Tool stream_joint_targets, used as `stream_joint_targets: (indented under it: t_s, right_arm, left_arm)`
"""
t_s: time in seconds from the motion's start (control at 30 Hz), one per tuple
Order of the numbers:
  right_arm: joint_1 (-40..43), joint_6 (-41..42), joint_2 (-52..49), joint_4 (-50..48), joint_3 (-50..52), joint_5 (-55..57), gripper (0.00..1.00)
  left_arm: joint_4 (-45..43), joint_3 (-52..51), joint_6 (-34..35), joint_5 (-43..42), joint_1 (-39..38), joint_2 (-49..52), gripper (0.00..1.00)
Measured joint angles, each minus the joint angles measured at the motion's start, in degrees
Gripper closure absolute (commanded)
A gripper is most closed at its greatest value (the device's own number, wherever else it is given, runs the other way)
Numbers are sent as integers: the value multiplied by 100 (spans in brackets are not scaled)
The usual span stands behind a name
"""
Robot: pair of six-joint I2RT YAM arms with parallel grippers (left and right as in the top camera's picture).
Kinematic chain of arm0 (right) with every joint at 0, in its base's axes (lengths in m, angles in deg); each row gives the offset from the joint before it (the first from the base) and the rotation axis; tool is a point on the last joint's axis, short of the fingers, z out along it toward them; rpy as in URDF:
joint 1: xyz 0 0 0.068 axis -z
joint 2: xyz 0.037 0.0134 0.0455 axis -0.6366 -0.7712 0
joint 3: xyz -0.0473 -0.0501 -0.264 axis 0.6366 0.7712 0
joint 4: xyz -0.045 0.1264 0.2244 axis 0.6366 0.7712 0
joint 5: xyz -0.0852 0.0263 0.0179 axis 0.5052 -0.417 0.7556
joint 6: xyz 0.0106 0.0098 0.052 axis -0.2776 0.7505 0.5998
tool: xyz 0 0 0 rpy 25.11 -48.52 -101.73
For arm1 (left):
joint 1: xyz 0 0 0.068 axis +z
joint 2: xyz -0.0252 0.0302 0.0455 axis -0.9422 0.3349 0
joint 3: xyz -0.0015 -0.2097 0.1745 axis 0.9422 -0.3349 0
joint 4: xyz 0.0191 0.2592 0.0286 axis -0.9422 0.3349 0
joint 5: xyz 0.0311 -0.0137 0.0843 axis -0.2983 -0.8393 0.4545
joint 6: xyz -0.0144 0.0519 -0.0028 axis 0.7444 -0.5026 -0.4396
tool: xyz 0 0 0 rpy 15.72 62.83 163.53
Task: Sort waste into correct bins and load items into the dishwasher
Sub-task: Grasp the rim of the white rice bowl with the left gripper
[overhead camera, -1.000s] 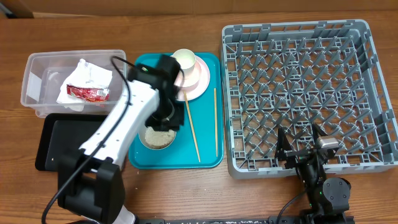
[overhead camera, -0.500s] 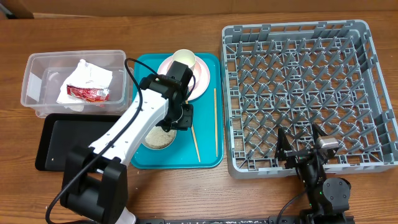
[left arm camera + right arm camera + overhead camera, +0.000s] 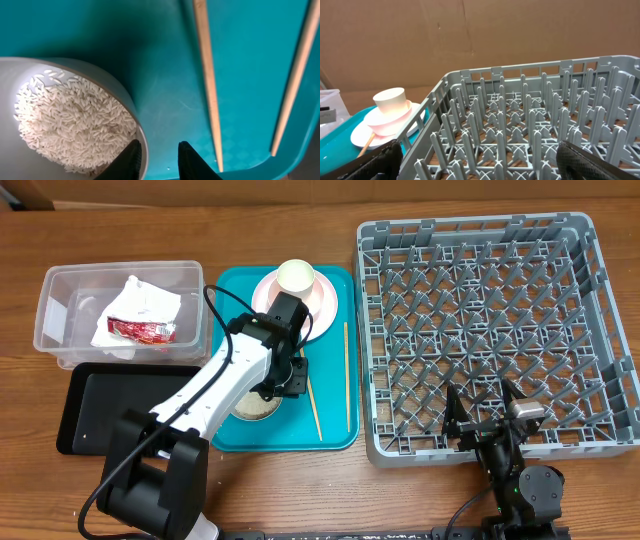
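Note:
My left gripper (image 3: 293,377) is open over the teal serving tray (image 3: 335,430). In the left wrist view (image 3: 161,159) one finger is inside the grey-green bowl (image 3: 131,112) and the other outside, straddling its right rim. The bowl (image 3: 252,402) holds white rice (image 3: 75,120). Two chopsticks (image 3: 311,400) (image 3: 347,375) lie on the tray to the right, also in the left wrist view (image 3: 207,75) (image 3: 295,75). The cream cup (image 3: 296,276) stands in the pink bowl (image 3: 312,295) on the pink plate (image 3: 325,310). My right gripper (image 3: 480,405) is open and empty at the front edge of the grey rack (image 3: 470,222).
The clear tub (image 3: 60,280) at the far left holds the red wrapper (image 3: 140,330) and white tissue (image 3: 145,298). The black tray (image 3: 110,405) lies in front of it. The right wrist view shows the rack's pegs (image 3: 520,125) and the cup (image 3: 391,100).
My left gripper has moved down to the right rim of the rice bowl. The right arm has not moved.

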Motion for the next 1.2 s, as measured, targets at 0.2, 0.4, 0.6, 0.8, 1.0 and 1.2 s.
stream_joint_targets:
  t_s: [0.2,0.4,0.6,0.8,1.0,1.2]
  right_arm:
    - [0,0,0,-2,0,0,0]
    - [0,-2,0,0,0,0,0]
    - [0,0,0,0,0,-2,0]
    - [0,-2,0,0,0,-2,0]
    - [0,-4,0,0,0,-2,0]
    - [0,0,0,0,0,0,0]
  left_arm:
    - [-299,-286,39,79,0,0,73]
    - [-520,-485,63,151,0,0,86]
    - [-573,-487,98,227,0,-4,96]
    - [-461,-483,212,271,-24,-7,96]
    - [-365,-483,382,619,-302,-7,96]
    - [-299,-483,669,1058,-890,-7,96]
